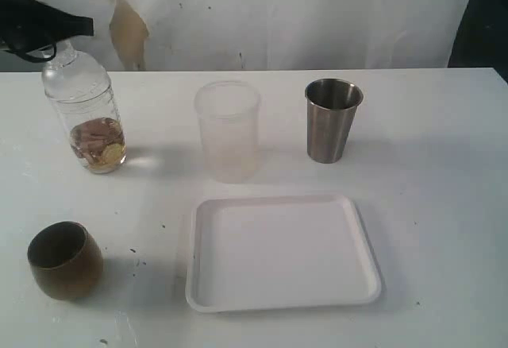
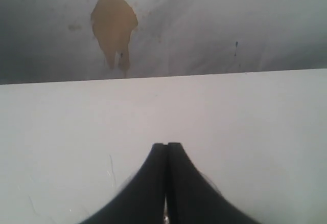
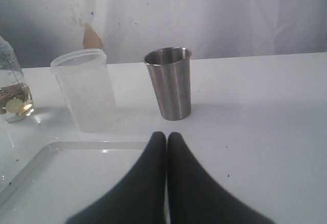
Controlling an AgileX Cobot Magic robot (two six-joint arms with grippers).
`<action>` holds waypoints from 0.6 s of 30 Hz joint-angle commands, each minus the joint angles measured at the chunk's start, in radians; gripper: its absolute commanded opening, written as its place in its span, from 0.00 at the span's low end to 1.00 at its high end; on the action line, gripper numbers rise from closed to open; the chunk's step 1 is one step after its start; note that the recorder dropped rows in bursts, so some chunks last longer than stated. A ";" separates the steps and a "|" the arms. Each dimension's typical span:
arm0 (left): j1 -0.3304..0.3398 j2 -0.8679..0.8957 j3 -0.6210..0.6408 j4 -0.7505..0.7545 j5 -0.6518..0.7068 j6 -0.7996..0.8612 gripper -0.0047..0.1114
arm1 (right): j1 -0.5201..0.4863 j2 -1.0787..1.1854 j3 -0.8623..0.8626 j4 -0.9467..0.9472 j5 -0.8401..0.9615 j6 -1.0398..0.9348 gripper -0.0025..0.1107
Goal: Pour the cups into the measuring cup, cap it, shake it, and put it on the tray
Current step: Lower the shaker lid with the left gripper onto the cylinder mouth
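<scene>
- left end effector (image 2: 167,144): fingers pressed together, nothing held. right end effector (image 3: 166,134): same, closed and empty.
- measuring cup (image 1: 83,117): upright on the tabletop (image 1: 444,205) at back left, well apart from the tray (image 1: 282,202). Dark arm hardware sits just above its top.
- It holds brownish and yellowish bits at the bottom. My read is that something has gone in, but I can't tell if both cups were emptied.
- brown cup (image 1: 65,261) at front left and steel tumbler (image 1: 333,121) at back right are both upright and not gripped. Their contents aren't visible.
- frosted cup (image 1: 228,129): between measuring cup and steel tumbler, just behind the tray.
- The measuring cup's top looks rounded; can't tell if it's capped.
- Definitely left: setting it on the tray. Cap and shake can't be confirmed.
</scene>
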 commanded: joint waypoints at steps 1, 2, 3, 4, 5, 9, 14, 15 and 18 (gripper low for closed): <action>-0.016 0.021 -0.003 -0.035 -0.013 -0.006 0.04 | -0.002 -0.007 0.007 0.000 -0.001 0.004 0.02; -0.027 0.028 -0.003 -0.035 -0.019 -0.004 0.04 | -0.002 -0.007 0.007 0.000 -0.001 0.004 0.02; -0.037 0.035 -0.003 -0.035 -0.027 -0.002 0.04 | -0.002 -0.007 0.007 0.000 -0.001 0.004 0.02; -0.051 0.042 -0.003 -0.028 -0.030 0.001 0.04 | -0.002 -0.007 0.007 0.000 -0.001 0.004 0.02; -0.060 0.053 -0.003 -0.021 -0.035 0.001 0.04 | -0.002 -0.007 0.007 0.000 -0.001 0.004 0.02; -0.082 0.093 -0.003 -0.007 -0.028 0.001 0.04 | -0.002 -0.007 0.007 0.000 -0.001 0.004 0.02; -0.082 0.110 0.020 0.025 -0.009 0.001 0.04 | -0.002 -0.007 0.007 0.000 -0.001 0.004 0.02; -0.082 0.110 0.020 0.030 -0.007 0.001 0.04 | -0.002 -0.007 0.007 0.000 -0.001 0.004 0.02; -0.082 0.110 0.020 0.039 0.026 0.001 0.04 | -0.002 -0.007 0.007 0.000 -0.001 0.004 0.02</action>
